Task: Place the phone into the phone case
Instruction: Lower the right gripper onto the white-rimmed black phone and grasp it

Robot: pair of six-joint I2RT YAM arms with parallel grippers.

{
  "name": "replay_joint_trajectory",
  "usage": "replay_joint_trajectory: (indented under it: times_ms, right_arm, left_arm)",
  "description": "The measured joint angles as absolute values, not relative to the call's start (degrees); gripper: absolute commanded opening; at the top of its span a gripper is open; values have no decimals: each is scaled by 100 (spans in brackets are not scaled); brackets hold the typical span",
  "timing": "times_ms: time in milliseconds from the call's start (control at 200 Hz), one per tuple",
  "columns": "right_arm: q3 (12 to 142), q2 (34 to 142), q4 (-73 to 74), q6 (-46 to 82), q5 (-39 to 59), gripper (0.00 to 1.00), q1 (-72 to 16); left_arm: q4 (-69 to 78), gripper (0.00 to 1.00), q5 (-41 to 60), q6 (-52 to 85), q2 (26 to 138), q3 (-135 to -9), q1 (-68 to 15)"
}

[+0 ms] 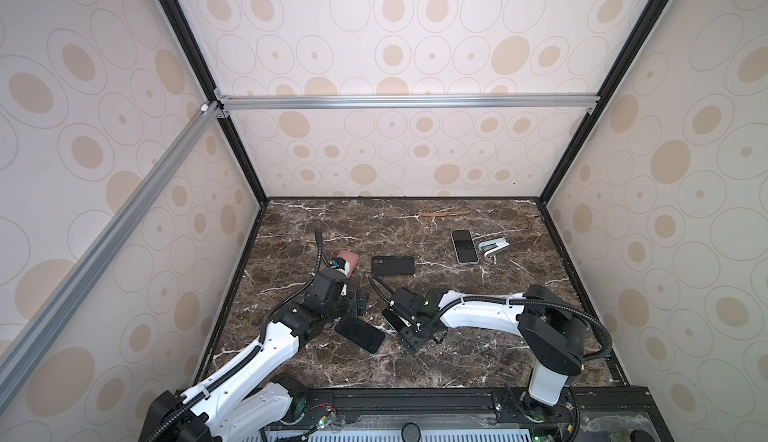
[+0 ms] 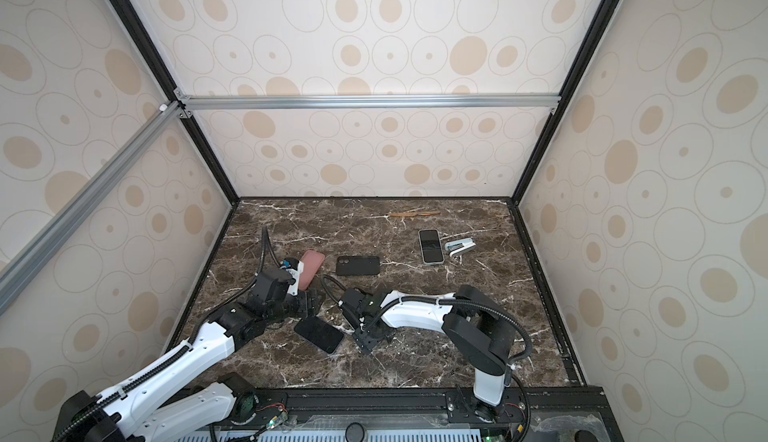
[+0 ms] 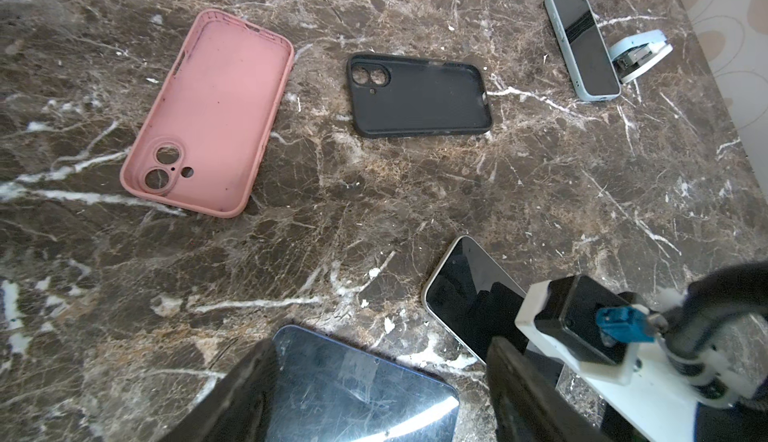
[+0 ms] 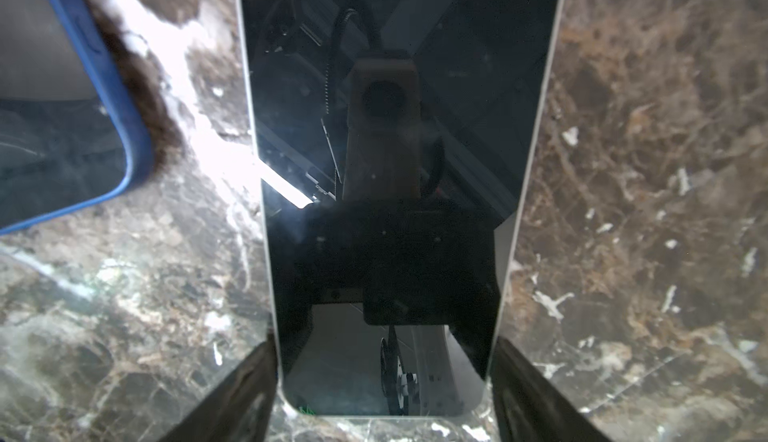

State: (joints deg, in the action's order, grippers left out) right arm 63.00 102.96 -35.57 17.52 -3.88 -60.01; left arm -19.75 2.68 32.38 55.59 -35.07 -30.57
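When you look through the right wrist camera, you see the bare black-screened phone with a silver edge [image 4: 395, 149] lying flat on the table. The right gripper [image 4: 382, 344] has one black finger at each long edge of it. Whether the fingers press the phone or only stand against it, I cannot tell. Both top views hide most of this phone [image 1: 390, 318] under the gripper.

The left wrist camera gives you the whole empty pink silicone phone case [image 3: 212, 116], inside up, while from above the left wrist covers about half of it. Near it lies the empty black phone case [image 3: 419, 95], also inside up, well apart from the bare phone. The left gripper [image 3: 380, 346] is released: its fingers are spread over one end of the phone in a dark blue case [image 3: 353, 386], with a gap at one finger. Further back, a phone in a pale blue case [image 3: 584, 45] lies just beside a small pale blue stapler [image 3: 640, 53].

Only the top views show you the thin wooden stick [image 1: 444, 213] near the back wall.

The table [image 1: 457, 357] is brown marble with white veins. Pale walls [image 1: 395, 149] with beige ovals close three sides, framed by black posts [image 1: 245, 161] and aluminium rails [image 1: 407, 101].
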Motion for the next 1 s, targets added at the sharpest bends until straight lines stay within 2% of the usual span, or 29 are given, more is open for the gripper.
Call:
replay_joint_trajectory:
  times_ms: [195, 560, 850, 1000]
  right_arm:
    - [6300, 10300, -3568, 1824, -399, 68, -5972]
    - [5887, 9970, -3308, 1857, -447, 34, -5922]
    - [4930, 9074, -2888, 1706, -670, 23, -5909]
    - [4619, 8726, -2596, 1643, -744, 22, -5907]
  left_arm:
    - [-1975, 79, 215, 3238, 5527, -3507, -3057]
    - [-1894, 79, 242, 3238, 5669, -3616, -3057]
    - [-1693, 79, 574, 3236, 6276, -3981, -3057]
    - [-1573, 79, 821, 3238, 6573, -4108, -3057]
